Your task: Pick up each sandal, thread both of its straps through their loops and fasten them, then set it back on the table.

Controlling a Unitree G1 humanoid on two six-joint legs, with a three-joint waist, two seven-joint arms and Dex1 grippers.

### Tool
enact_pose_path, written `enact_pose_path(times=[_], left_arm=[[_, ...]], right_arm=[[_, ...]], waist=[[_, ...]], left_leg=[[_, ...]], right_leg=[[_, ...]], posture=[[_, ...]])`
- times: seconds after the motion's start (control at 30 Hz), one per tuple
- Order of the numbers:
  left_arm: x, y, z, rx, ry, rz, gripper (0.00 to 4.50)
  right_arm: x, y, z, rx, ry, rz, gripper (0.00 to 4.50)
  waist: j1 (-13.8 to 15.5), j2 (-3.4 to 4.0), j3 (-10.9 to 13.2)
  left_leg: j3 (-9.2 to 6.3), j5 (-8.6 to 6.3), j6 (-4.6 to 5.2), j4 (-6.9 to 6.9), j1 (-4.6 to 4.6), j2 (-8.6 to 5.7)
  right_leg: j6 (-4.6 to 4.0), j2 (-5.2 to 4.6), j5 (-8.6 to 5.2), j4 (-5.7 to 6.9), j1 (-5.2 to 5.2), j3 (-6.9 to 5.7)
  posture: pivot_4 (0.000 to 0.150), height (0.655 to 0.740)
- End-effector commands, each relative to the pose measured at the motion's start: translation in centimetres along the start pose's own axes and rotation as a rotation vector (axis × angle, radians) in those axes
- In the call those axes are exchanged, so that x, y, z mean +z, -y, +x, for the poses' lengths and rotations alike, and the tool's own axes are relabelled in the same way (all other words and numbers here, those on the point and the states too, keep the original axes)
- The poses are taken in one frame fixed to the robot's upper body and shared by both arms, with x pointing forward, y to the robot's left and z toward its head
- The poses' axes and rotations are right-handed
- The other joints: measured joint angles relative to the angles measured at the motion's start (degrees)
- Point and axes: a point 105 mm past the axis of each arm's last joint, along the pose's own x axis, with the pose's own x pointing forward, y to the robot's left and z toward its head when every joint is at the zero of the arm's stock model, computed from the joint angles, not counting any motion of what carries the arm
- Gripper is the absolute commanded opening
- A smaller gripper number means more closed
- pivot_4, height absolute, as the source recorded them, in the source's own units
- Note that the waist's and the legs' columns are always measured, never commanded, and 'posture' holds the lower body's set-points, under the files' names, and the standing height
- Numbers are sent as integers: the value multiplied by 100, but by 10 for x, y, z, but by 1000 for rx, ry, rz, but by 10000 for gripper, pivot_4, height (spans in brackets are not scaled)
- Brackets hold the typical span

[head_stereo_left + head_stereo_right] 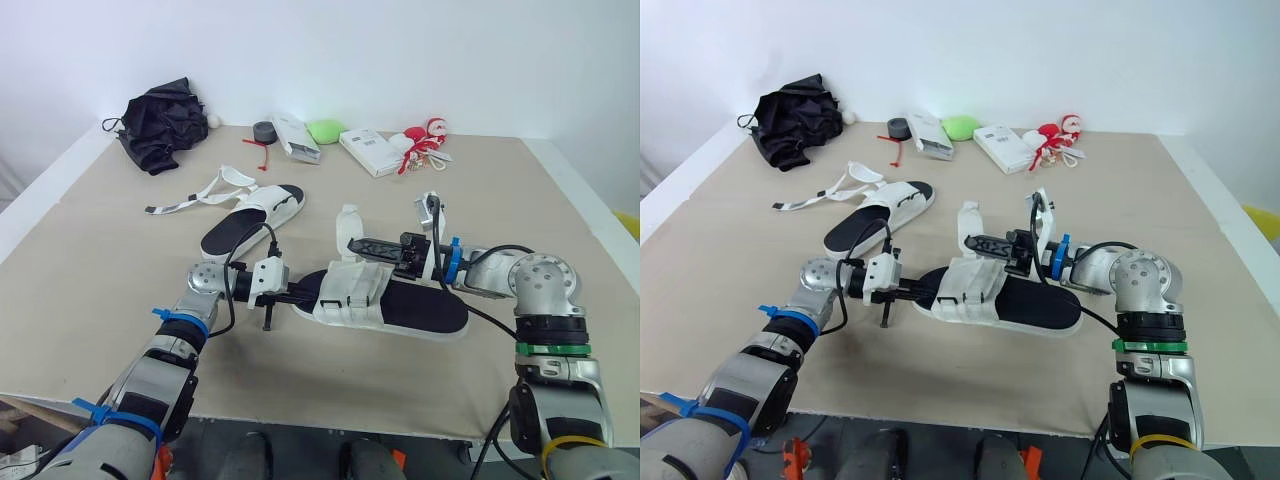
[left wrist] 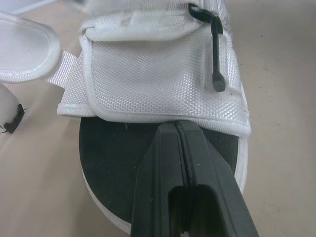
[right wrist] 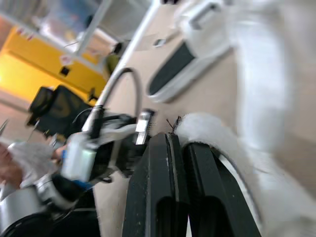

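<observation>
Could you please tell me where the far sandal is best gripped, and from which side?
The far sandal probably by its bare heel end, from the near side: it lies flat, heel toward the robot, and its loose straps splay to the left, clear of that end.

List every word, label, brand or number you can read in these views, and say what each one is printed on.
No text can be read in any view.
White box at the table's far edge: print too small to read.
White packet beside it: markings too small to read.
Near sandal and far sandal: no lettering visible.
</observation>
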Motion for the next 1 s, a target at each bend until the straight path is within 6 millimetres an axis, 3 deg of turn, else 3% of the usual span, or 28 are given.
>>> enact_pose_path(times=[0.03,0.27,0.37,0.4,0.53,0.57,0.63,0.67,0.7,0.87,1.0], left_arm=[[-54,51,-6,-123,-175,-228,0],[-53,50,-4,-124,-172,-225,0],[-53,50,-4,-124,-172,-226,0],[-53,50,-4,-124,-173,-227,0],[-53,50,-5,-124,-176,-229,0],[-53,50,-5,-124,-176,-229,0],[-53,50,-5,-124,-175,-229,0],[-53,50,-5,-124,-174,-229,0],[-53,50,-5,-125,-173,-229,0],[-53,51,-4,-127,-171,-229,0],[-53,51,-4,-129,-171,-230,0]], right_arm=[[17,14,-9,-59,78,6,600],[11,66,-14,-320,85,59,600],[16,72,-17,-381,115,-2,600],[16,71,-17,-381,119,0,4053],[18,48,-16,-293,103,-65,17689],[19,43,-15,-278,102,-83,24267],[23,36,-15,-260,106,-91,32155],[26,34,-15,-252,114,-90,33364],[28,30,-14,-240,117,-102,39741],[47,20,-19,-209,170,-127,41133],[72,-6,-26,-132,202,-215,41133]], waist=[[1,0,0],[3,-4,-4],[3,-5,-5],[3,-6,-5],[4,-5,-4],[4,4,-8],[2,23,-19],[4,39,-28],[6,41,-29],[7,39,-27],[6,46,-21]], left_leg=[[0,0,0,0,1,0],[-1,-1,-2,0,3,-4],[-1,-3,-5,0,4,-3],[-3,-3,-5,0,4,-2],[-5,-3,-6,0,2,3],[-2,-3,-6,0,2,4],[3,-1,-1,0,6,0],[4,2,3,0,6,-3],[5,7,12,0,8,-4],[2,8,13,0,7,-2],[4,8,13,0,6,-4]], right_leg=[[0,1,0,0,0,0],[-1,5,1,0,3,0],[-1,5,1,0,4,0],[-1,5,1,0,3,1],[-1,1,1,0,3,0],[-1,1,1,0,2,0],[-2,4,2,0,2,2],[-2,4,2,0,2,2],[-1,7,3,1,3,0],[-2,12,2,2,3,-2],[-2,8,2,1,-1,0]], posture=[[1500,7400],[1500,7400],[1500,7400],[1500,7400],[1500,7400],[1500,7400],[1500,7400],[1500,7400],[1500,7400],[1500,7400],[1500,7400]])
